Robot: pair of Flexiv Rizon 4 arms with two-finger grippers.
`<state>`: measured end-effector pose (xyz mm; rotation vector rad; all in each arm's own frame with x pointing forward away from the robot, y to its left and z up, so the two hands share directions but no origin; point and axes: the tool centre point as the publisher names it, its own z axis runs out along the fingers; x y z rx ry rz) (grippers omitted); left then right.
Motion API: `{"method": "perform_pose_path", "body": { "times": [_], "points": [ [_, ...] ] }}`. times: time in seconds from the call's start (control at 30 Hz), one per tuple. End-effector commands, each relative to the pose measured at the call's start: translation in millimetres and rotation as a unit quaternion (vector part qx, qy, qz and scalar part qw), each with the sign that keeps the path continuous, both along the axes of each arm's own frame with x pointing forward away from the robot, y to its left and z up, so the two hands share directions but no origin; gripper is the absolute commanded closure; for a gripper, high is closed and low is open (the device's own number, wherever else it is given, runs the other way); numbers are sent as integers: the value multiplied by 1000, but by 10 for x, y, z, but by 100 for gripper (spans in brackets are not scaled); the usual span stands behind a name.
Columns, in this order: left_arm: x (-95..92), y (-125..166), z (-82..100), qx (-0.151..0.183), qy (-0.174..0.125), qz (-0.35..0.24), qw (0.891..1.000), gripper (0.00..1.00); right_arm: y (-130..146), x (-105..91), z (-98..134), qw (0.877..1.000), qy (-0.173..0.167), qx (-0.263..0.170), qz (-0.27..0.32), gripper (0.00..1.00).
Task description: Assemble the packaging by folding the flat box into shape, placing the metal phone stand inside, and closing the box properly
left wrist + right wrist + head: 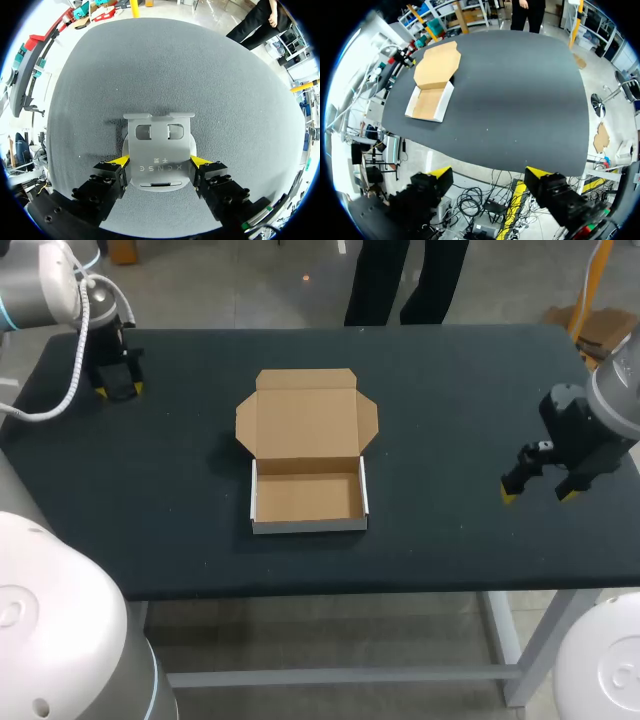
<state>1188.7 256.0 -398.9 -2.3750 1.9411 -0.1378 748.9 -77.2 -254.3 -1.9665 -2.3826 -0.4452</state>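
Note:
A grey metal phone stand point(159, 150) stands on the black table at its far left, between the yellow tips of my left gripper point(160, 161). Both tips touch its sides, so the gripper is shut on it. In the head view the left gripper point(118, 387) hides the stand. The cardboard box point(308, 498) sits folded into a tray at the table's middle, empty, its lid point(305, 410) lying open toward the far side. My right gripper point(540, 490) hangs open above the table's right end, holding nothing. Its wrist view shows the box point(426, 104) far ahead.
The black table point(450, 400) is bare between the box and each gripper. Its front edge point(400, 585) runs just below the box. My right gripper point(487, 179) is over the table's front edge.

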Motion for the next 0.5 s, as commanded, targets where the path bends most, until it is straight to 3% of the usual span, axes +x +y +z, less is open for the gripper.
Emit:
{"method": "perform_pose_path", "body": {
  "times": [0.03,0.5],
  "points": [
    [57,14,-2,1,4,0,1000,100,-7,-11,34,1000,3,-1,1,0],
    [-231,-30,232,-6,-36,-20,999,100,-7,-11,34,1000,3,-1,1,0]
  ]
}}
